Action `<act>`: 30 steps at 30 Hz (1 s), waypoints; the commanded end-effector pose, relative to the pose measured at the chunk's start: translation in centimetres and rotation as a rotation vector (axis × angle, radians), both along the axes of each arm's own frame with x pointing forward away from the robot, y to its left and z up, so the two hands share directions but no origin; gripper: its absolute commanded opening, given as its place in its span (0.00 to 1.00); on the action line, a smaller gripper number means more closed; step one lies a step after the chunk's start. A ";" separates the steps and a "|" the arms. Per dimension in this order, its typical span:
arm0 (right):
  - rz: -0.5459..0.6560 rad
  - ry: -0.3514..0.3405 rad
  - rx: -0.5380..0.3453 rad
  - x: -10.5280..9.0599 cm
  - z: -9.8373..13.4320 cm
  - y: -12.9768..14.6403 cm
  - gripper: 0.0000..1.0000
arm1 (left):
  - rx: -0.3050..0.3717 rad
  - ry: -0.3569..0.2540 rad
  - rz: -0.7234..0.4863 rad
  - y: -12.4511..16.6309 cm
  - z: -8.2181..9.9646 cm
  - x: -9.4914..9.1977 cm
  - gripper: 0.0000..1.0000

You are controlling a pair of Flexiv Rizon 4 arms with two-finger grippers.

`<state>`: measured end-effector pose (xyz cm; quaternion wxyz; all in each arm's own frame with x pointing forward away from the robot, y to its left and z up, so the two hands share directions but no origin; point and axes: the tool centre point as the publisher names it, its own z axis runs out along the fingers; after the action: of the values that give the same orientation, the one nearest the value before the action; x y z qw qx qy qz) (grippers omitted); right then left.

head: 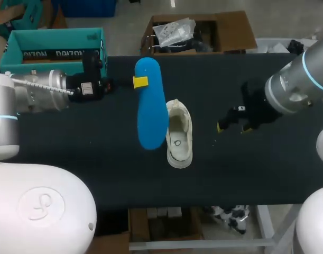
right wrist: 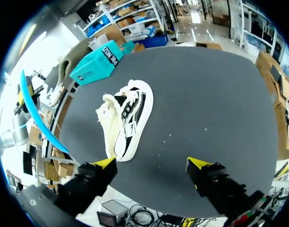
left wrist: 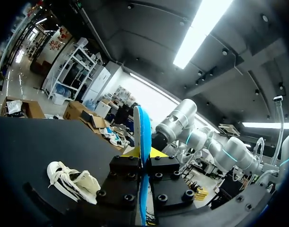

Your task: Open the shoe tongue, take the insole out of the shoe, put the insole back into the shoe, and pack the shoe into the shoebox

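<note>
The left tool (head: 140,82) gripped the blue foam insole (head: 150,111) near one end while the right tool (head: 233,127) hung released, so pushing it in might, I reckoned, skid the loose cream canvas shoe (head: 178,135).

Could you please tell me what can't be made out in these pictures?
Head view: left pincer shows one yellow tip; the insole hides the other.
Left wrist view: insole is edge-on; its faces are hidden.
Right wrist view: shoebox shows only outer walls; its inside is hidden.
</note>
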<state>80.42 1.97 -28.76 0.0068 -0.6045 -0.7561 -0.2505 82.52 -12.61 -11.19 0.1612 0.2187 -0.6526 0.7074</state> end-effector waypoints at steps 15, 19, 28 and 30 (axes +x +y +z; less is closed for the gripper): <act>-0.020 0.485 0.398 1.5 1.0 2.8 1.00 | -0.005 -0.001 -0.005 -0.1 -0.3 0.3 0.00; -0.020 0.485 0.398 1.5 1.0 2.8 1.00 | -0.005 -0.001 -0.005 -0.1 -0.3 0.3 0.00; -0.341 0.894 0.584 3.7 2.2 4.6 1.00 | -0.005 -0.001 -0.005 -0.1 -0.3 0.3 0.00; -0.411 0.962 0.543 3.0 2.7 5.4 1.00 | -0.005 -0.001 -0.005 -0.1 -0.3 0.3 0.00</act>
<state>83.04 6.49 -26.72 0.3160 -0.7248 -0.5486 -0.2717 82.81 -12.68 -11.44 0.1636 0.2157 -0.6519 0.7083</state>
